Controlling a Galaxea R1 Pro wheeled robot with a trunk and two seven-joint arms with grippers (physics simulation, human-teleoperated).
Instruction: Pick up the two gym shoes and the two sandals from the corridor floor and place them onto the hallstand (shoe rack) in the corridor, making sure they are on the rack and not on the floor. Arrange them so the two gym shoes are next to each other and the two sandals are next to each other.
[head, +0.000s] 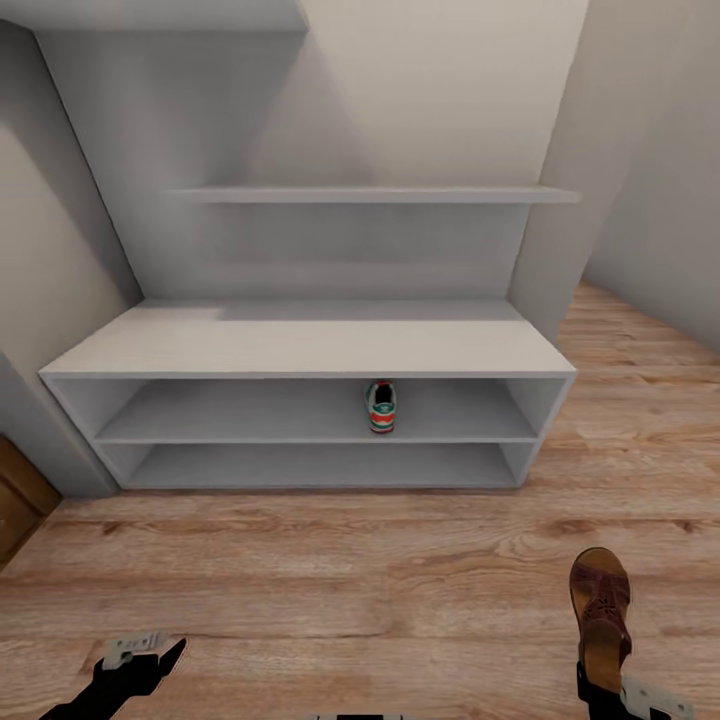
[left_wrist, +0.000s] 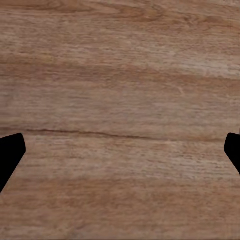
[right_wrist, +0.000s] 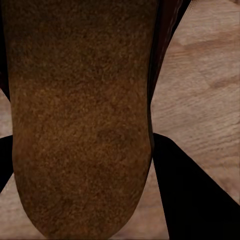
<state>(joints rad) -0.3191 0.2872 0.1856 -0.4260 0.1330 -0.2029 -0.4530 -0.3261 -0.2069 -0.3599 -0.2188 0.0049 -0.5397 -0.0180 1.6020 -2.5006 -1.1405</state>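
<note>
The pale-grey hallstand (head: 300, 345) stands straight ahead against the wall. One white gym shoe (head: 380, 406) with green stripes and an orange-red heel sits on its upper open shelf, right of the middle, heel toward me. My right gripper (head: 606, 680) is shut on the heel end of a dark brown sandal (head: 600, 605), held above the corridor floor (head: 330, 570) at the lower right. The tan insole (right_wrist: 80, 115) lies between the black fingers (right_wrist: 195, 200). My left gripper (head: 150, 655) hangs open over bare planks (left_wrist: 120, 75). The other gym shoe and the other sandal are out of view.
A floating shelf (head: 370, 195) runs above the rack's top. Grey walls close in on both sides, and a brown wooden panel (head: 15, 500) shows at the left edge. A wide strip of floor lies between me and the rack.
</note>
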